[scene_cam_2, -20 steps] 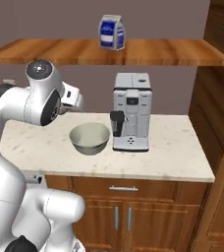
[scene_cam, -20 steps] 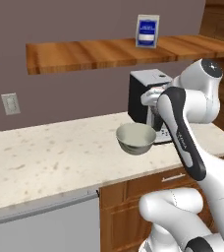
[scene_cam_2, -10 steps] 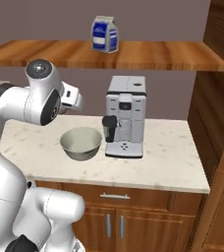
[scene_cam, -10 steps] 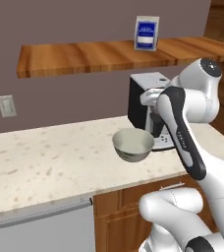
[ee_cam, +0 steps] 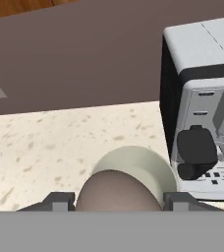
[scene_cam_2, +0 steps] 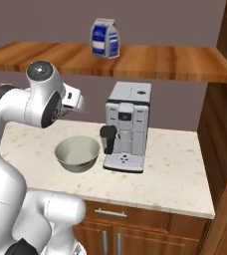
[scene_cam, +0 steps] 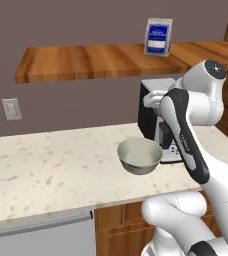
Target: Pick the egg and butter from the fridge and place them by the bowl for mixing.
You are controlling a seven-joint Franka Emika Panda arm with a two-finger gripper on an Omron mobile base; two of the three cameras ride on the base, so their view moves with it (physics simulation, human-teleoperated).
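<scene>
Right, the gripper (ee_cam: 119,203) is half-open, clamped across the egg (ee_cam: 118,193) (light, round, likely brittle and slippery), hovering near the bowl (ee_cam: 133,167) left of the coffee machine (ee_cam: 202,98).

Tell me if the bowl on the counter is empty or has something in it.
Empty. In both base views the bowl stands upright by the coffee machine, and its pale inside is bare. The egg sits between the claw's fingers.

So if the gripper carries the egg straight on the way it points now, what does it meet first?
Most likely the bowl. In the hand view the gripper holds the egg, and the bowl's rim sits directly beyond it on the counter, with the coffee machine off to one side. Depth is unclear.
</scene>
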